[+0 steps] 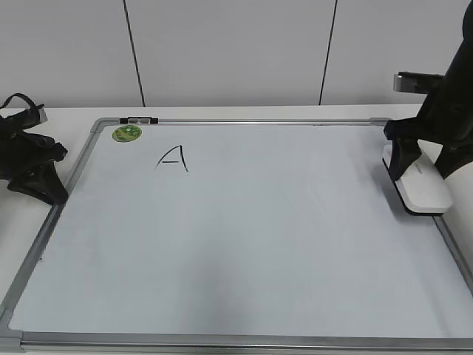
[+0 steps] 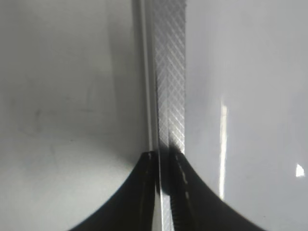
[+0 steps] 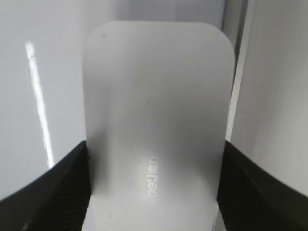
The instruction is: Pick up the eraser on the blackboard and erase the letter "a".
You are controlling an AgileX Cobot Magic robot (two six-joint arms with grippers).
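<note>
The white eraser lies at the right edge of the whiteboard. My right gripper is over its far end with a finger against each long side. In the right wrist view the eraser with its grey lettering fills the space between the jaws. An angular capital "A" is drawn at the board's upper left. No lowercase letter "a" shows in any view. My left gripper is shut and empty at the board's left frame.
A round green sticker sits in the board's far left corner, with a small black clip on the frame above it. The white table shows left of the board. A panelled wall stands behind.
</note>
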